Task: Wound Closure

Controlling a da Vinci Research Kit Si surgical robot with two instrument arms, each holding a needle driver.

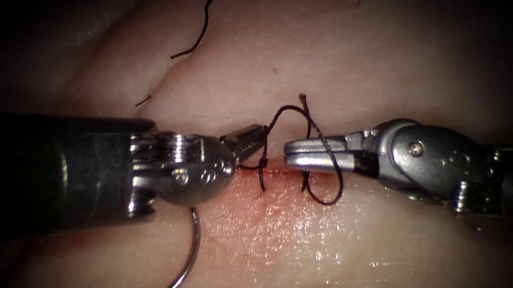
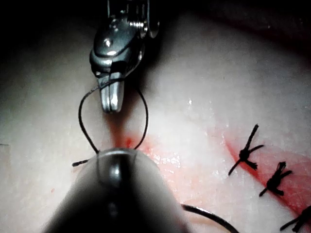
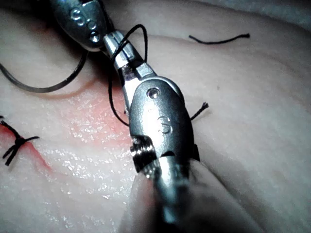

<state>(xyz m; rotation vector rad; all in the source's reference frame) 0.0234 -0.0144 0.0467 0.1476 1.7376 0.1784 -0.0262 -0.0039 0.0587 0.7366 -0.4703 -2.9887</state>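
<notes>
Over the cut, left end effector level, gripping thread, right end effector closed inside its loop, needle hanging from left end effector

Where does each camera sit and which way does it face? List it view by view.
Endoscope: above and in front, facing the tissue. The left tool is at the thread, grip unclear. The thread loops around the right tool, jaws shut. The needle hangs from the left tool, left of the cut.
Left wrist: on the left arm, looking along its own shaft at the right tool.
Right wrist: on the right arm, looking past its own wrist toward the left tool.
Shared: all three show the loop and needle.
</notes>
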